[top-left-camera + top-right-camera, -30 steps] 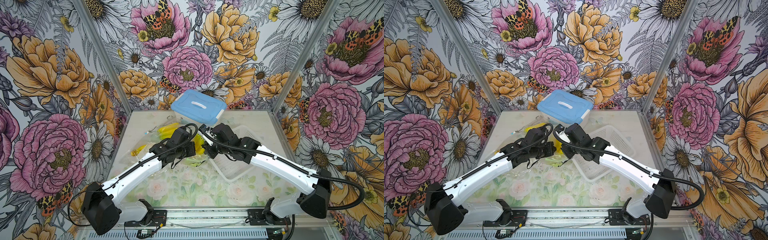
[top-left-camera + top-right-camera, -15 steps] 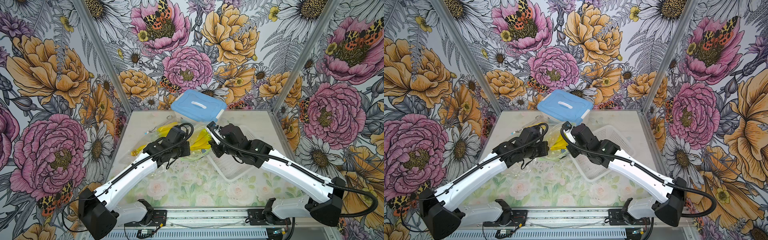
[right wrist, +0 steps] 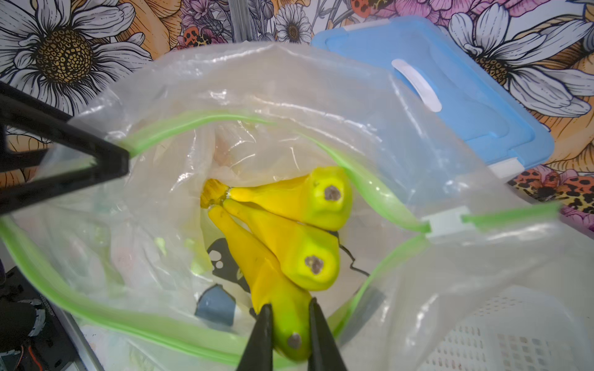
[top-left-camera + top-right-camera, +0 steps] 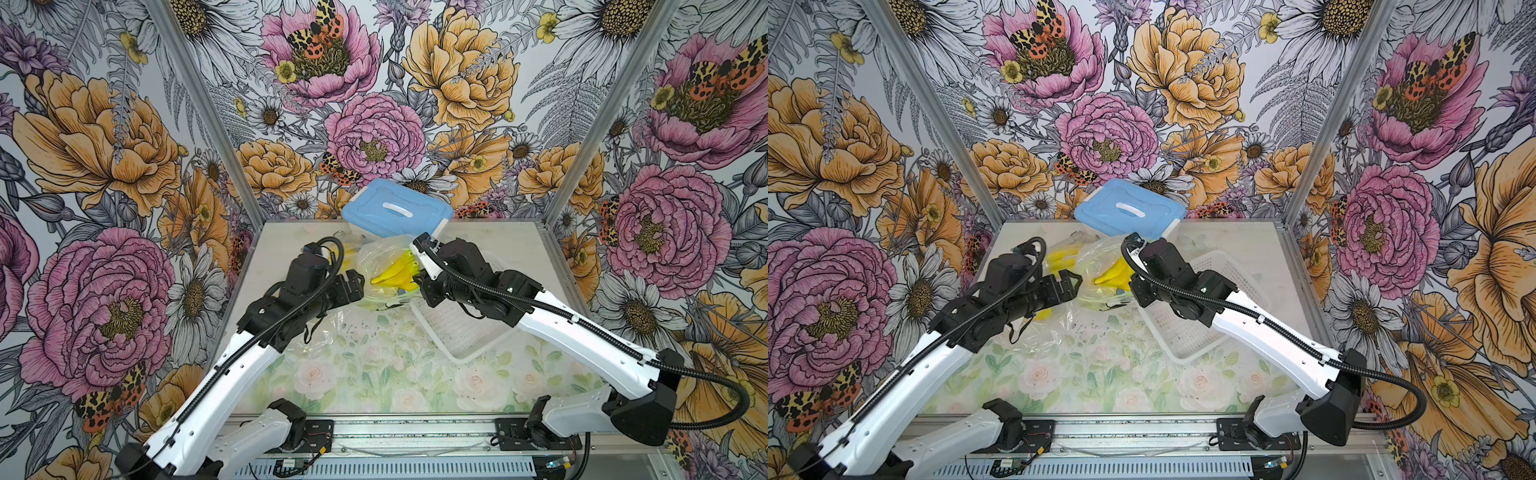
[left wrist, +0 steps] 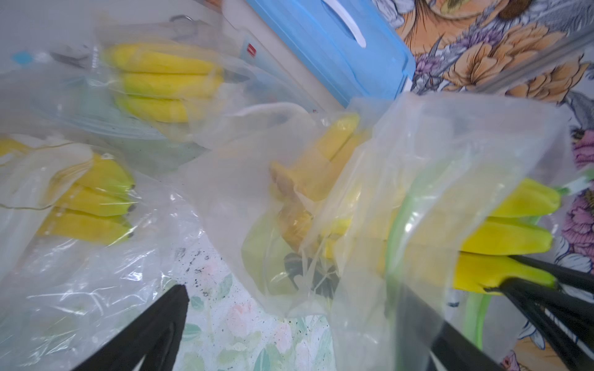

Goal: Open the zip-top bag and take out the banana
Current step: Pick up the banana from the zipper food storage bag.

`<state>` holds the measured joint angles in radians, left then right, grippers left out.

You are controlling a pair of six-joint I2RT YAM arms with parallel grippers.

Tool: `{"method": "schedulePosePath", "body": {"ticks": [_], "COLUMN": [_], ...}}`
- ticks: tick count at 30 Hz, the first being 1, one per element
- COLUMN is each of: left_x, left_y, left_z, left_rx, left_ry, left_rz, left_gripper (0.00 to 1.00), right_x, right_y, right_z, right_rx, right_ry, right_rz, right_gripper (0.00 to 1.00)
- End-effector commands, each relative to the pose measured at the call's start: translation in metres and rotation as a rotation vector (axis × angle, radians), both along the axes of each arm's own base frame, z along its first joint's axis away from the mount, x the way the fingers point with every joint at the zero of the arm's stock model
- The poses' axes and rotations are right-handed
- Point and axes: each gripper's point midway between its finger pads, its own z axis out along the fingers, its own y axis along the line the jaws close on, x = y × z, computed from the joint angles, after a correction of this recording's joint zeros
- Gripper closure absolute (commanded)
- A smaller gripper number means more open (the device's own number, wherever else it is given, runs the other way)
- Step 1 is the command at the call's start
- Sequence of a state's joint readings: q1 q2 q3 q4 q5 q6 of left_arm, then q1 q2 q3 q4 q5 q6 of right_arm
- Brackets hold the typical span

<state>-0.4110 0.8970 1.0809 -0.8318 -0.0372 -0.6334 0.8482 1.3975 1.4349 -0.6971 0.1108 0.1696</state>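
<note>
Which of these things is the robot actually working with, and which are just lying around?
In use: open zip bag; banana bunch; right claw gripping the bunch; left claw open beside the bag.

Lying about: blue-lidded box; white basket; other bagged bananas.

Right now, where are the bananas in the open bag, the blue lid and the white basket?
banana bunch [image 3: 283, 244]: right wrist view, on the middle banana's skin.
blue lid [image 4: 424, 218]: in a top view, on its flat blue surface.
white basket [image 4: 465, 332]: in a top view, on its bare mesh floor.
</note>
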Motion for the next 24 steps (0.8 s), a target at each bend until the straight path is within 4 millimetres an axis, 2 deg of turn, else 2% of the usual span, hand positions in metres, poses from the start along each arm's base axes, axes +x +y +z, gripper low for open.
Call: {"method": "schedulePosePath", "body": {"ticks": [1, 5, 9, 12, 16, 21, 24], "left_x": [-0.025, -0.037, -0.029, -0.021, -0.014, -0.005, 0.0], "left_y": [0.031, 0.05, 0.057, 0.054, 0.045, 0.037, 0.034], "left_z": [-0.019, -0.045, -0.053, -0.058, -0.073, -0.087, -0.101], "left_rx": [-0.097, -0.204, -0.276, -0.307, -0.336, -0.413, -0.426], "left_ry": [0.066, 0.115, 0.112, 0.121, 0.156, 0.142, 0.157], "left_rz": [0.088, 0.165, 0.196, 0.186, 0.167, 0.19, 0.201], "left_gripper": [0.01, 0.01, 0.01, 0.01, 0.01, 0.01, 0.01], "right_x": [0.011, 0.013, 0.01, 0.01, 0.012, 0.008, 0.008], "right_y": [0.016, 0.026, 0.035, 0.034, 0.023, 0.023, 0.025], "right_z": [0.024, 0.025, 0.027, 0.03, 0.037, 0.034, 0.031], "right_rx": [0.099, 0.133, 0.177, 0.189, 0.208, 0.231, 0.243], "right_ry": [-0.022, -0.003, 0.025, 0.028, 0.019, 0.05, 0.066], "right_rz": [0.003, 0.034, 0.066, 0.064, 0.024, 0.017, 0.017], "right_gripper": [1.0, 1.0, 1.0, 1.0, 1.0, 1.0, 1.0]}}
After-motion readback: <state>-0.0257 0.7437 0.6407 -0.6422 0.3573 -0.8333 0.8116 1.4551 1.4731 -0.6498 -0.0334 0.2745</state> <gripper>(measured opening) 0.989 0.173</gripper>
